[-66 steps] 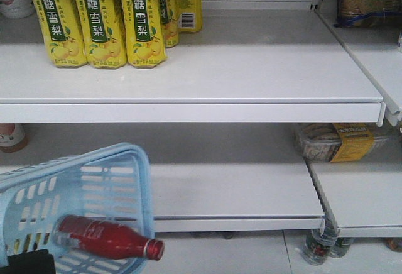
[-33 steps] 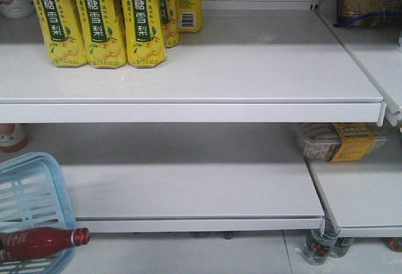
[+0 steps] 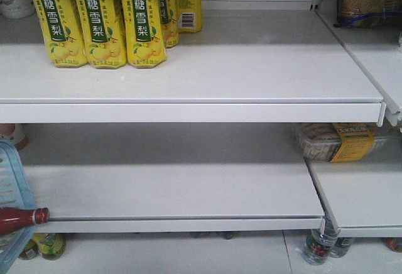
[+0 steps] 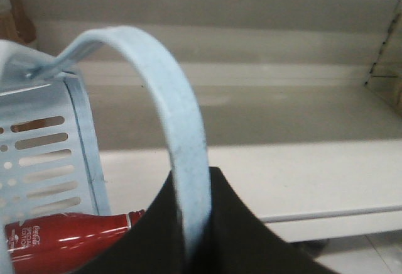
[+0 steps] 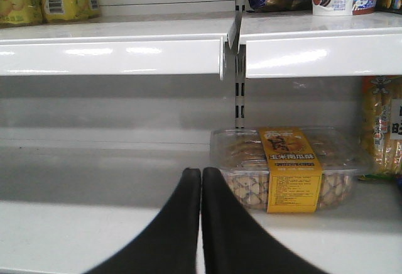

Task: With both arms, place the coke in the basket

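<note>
A glossy red coke (image 3: pixel 22 219), bottle-shaped with a narrow neck and red cap, lies on its side in the light blue basket (image 3: pixel 11 189) at the far left edge of the front view, its neck poking out past the slotted plastic rim. Only the left wrist view shows the grip: the left claw (image 4: pixel 191 224), matte black, is clamped on the basket's smooth curved loop handle (image 4: pixel 166 92), with the coke's white script visible just below through the basket's open side. The right wrist view shows the right claw (image 5: pixel 201 224) carrying nothing, its two tapered black fingers (image 5: pixel 179 230) pressed together before a clear plastic box of biscuits (image 5: pixel 289 167) with a yellow label. White metal shelves (image 3: pixel 188 73) fill the front view, the upper one holding shiny yellow drink cartons (image 3: pixel 100 19) printed with pears.
</note>
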Available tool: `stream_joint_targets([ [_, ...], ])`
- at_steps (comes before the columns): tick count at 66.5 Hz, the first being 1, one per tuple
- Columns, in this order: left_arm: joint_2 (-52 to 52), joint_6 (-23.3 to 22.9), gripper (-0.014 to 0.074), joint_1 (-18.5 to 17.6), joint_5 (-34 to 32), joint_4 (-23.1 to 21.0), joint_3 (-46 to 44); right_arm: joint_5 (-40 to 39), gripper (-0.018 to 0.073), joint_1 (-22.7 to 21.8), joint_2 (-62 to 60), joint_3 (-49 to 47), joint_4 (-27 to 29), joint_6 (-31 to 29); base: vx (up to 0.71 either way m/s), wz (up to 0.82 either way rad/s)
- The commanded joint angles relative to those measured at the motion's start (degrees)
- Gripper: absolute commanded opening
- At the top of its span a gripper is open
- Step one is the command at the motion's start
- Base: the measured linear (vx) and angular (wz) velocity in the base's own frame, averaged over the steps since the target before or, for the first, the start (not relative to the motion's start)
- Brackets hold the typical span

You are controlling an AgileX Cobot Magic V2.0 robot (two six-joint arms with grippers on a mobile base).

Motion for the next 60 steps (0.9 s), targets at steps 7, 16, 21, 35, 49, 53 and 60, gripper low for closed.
stream_joint_targets([
  [7,-2.9,1.8,-0.0006,-0.2,-19.8,5.1,2.2,-2.8,-0.001,-0.3,0.1,-1.6,-1.5,0.3,0.0,0.0],
  [16,-6.2,1.8,-0.0006,-0.2,-22.9,5.1,5.7,-2.8,-0.001,-0.3,0.1,-1.6,-1.5,0.3,0.0,0.0],
  [21,-7.8,1.8,-0.0006,-0.2,-20.8,5.6,5.7,-2.8,-0.001,-0.3,0.1,-1.6,-1.5,0.3,0.0,0.0],
  [35,-10.4,1.8,-0.0006,-0.2,-20.3,8.2,5.7,-2.8,-0.001,-0.3,0.1,-1.6,-1.5,0.3,0.0,0.0],
  [49,-13.1,1.8,-0.0006,2.2,-17.6,8.0,5.7,-2.8,-0.001,-0.3,0.1,-1.6,-1.5,0.3,0.0,0.0],
  [53,-13.1,1.8,-0.0006,3.5,-16.8,8.0,5.7,-2.8,-0.001,-0.3,0.1,-1.6,-1.5,0.3,0.0,0.0],
  [60,-13.1,1.8,-0.0006,5.4,-16.4,8.0,5.7,-2.7,-0.001,-0.3,0.1,-1.6,-1.5,0.3,0.0,0.0],
])
